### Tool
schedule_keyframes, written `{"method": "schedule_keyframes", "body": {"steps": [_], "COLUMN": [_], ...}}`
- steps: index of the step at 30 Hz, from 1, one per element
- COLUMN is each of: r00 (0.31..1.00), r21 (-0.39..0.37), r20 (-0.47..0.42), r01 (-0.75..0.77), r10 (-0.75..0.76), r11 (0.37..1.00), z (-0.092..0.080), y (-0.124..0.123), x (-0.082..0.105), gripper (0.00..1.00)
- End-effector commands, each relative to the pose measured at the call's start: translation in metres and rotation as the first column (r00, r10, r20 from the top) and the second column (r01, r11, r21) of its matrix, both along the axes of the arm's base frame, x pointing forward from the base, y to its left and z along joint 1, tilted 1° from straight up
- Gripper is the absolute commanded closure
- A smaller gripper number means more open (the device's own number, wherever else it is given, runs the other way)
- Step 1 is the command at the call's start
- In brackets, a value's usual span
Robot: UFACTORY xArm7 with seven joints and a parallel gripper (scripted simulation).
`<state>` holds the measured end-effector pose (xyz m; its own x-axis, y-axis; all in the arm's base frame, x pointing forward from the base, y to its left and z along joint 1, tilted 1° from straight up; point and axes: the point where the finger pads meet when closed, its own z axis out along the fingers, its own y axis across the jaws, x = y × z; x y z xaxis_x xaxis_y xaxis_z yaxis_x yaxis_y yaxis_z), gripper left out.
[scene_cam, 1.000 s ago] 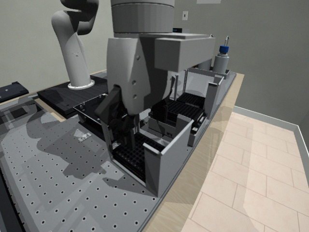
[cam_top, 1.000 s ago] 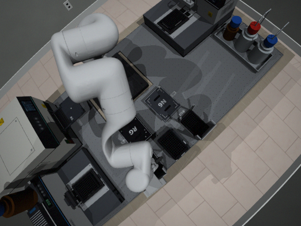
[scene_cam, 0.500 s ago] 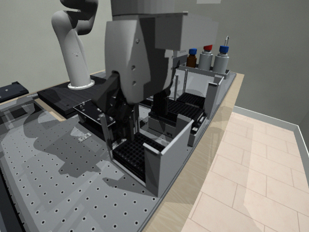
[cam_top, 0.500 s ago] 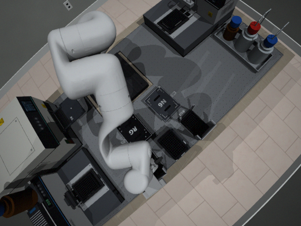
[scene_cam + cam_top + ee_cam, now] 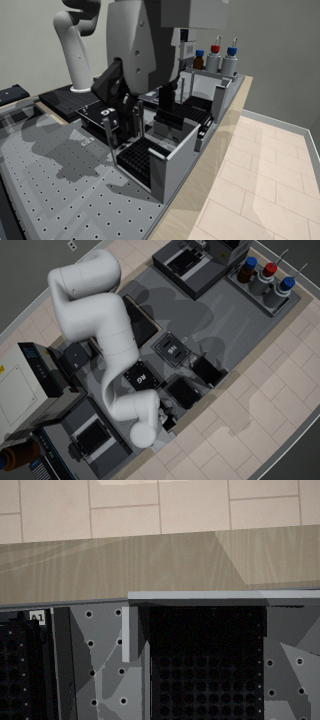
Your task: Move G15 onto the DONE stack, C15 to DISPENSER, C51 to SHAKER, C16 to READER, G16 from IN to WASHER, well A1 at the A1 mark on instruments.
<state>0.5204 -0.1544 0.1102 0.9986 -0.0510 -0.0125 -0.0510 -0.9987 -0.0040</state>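
Note:
My gripper (image 5: 146, 111) is open and empty. It hangs just above a deep stack rack (image 5: 165, 165) at the deck's front edge. A black well plate (image 5: 136, 157) lies flat on top of the stack inside this rack, clear of both fingers. It also shows in the wrist view (image 5: 207, 672), behind the rack's front wall (image 5: 220, 595). In the top view the gripper (image 5: 168, 416) is partly hidden by the arm. Beside the rack, another black plate (image 5: 184, 392) sits on a low station with an A1 mark (image 5: 37, 617). A second rack (image 5: 207, 370) holds a plate. I cannot read the plate labels.
The RG nest (image 5: 141, 378) and N6 nest (image 5: 171, 349) are empty. One instrument at the back (image 5: 184, 261) and one at the front left (image 5: 91, 437) each hold a plate. A tray (image 5: 74, 357) by the big white housing holds nothing. Bottles (image 5: 268, 278) stand at the back right.

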Motion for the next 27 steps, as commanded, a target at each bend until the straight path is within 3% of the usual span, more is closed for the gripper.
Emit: {"method": "schedule_keyframes", "body": {"steps": [1,27], "r00": [1.0,1.0], "r21": [-0.001,-0.001], "r20": [0.005,0.005], "r01": [0.0,0.0], "r10": [0.0,0.0], "r11": [1.0,1.0], "z": [0.008,0.037], "y": [-0.001,-0.001], "x": [0.002,0.002], "gripper": [0.0,0.0]}}
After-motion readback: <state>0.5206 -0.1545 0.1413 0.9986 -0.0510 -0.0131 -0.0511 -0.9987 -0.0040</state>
